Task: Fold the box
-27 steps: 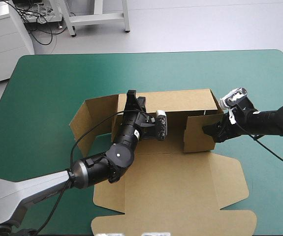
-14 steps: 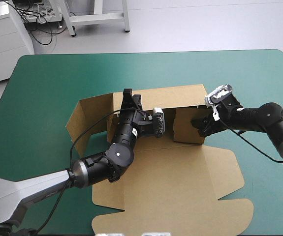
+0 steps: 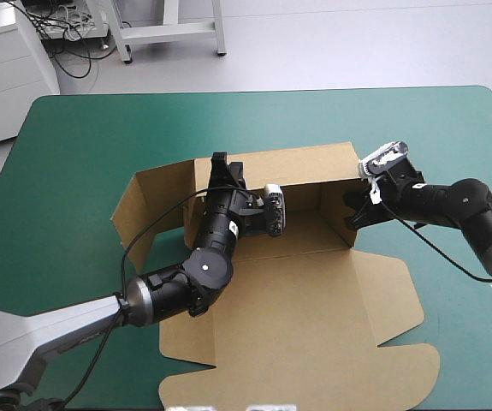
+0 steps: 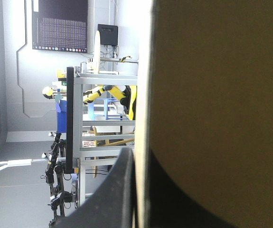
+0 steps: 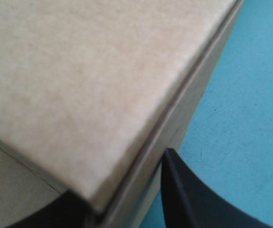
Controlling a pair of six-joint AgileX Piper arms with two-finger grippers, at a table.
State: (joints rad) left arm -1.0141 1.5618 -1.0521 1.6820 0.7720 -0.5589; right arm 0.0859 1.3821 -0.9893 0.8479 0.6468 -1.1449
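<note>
Cardboard, brown and half formed, sits at the middle of the teal-green tabletop [image 3: 74, 145]. This is the box [image 3: 314, 317]. Its back wall [image 3: 305, 167] stands up, its right side wall [image 3: 338, 223] stands up to meet it at the corner, and its left side flap [image 3: 147, 210] leans outward, loose. The broad near panel lies flat toward me.

My left jaws are closed on the top edge of the back wall, near its left end. In the left wrist view one black finger [image 4: 112, 199] lies against the board's near face, and the other shows on the far side of its edge. My right jaws are closing on the right side wall, a black finger [image 5: 193, 199] on its outer face and the board's edge running between the two.

Trouble could come in several ways, as I judge it. If either grip slips or lets go before a tab is tucked, the raised wall may spring back down. Pinching too hard or twisting could crease the board away from its scored line. Pulling unevenly with both arms could drag the whole sheet across the cover. The left flap is held by nothing and may fall flat.

My left arm comes in from the near left, elbow bent above the flat panel, wrist reaching forward. My right arm reaches in low from the right edge, forearm almost level.
</note>
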